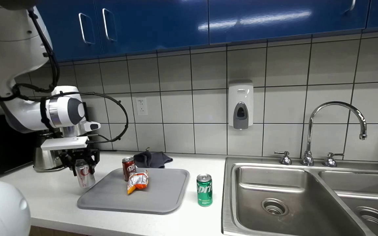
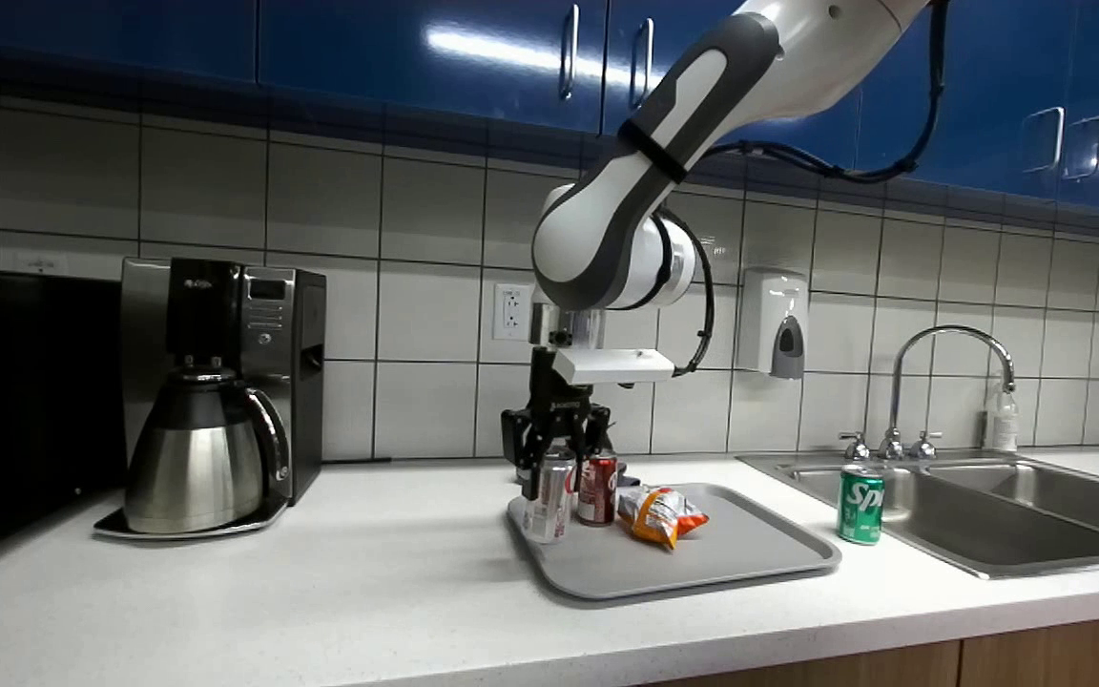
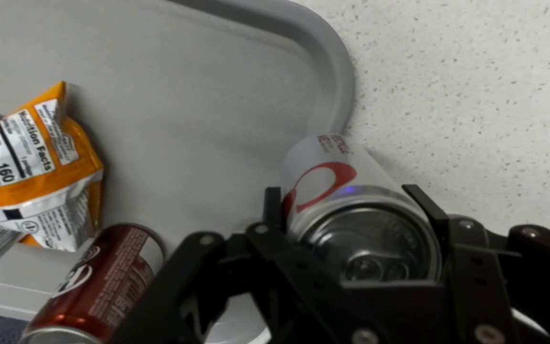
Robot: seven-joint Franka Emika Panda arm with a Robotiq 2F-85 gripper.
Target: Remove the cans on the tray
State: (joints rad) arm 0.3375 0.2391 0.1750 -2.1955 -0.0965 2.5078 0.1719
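Note:
My gripper (image 1: pixel 83 167) is shut on a silver can with red lettering (image 1: pixel 86 179), one finger on each side below its rim. The can leans and is at the tray's edge, in the wrist view (image 3: pixel 346 167) overlapping the tray's rounded corner. Whether its base touches anything is unclear. The grey tray (image 1: pixel 167 193) lies on the counter. A dark red Dr Pepper can (image 1: pixel 128 169) stands on the tray near its back edge and also shows in the wrist view (image 3: pixel 105 279). A green Sprite can (image 1: pixel 204 190) stands upright on the counter, off the tray, beside the sink.
An orange and silver snack bag (image 2: pixel 661 515) lies on the tray beside the Dr Pepper can. A dark cloth (image 1: pixel 153 159) lies behind the tray. A coffee maker with a steel carafe (image 2: pixel 196 453) stands on the counter. The metal sink (image 1: pixel 230 196) has a tall faucet (image 1: pixel 308 137).

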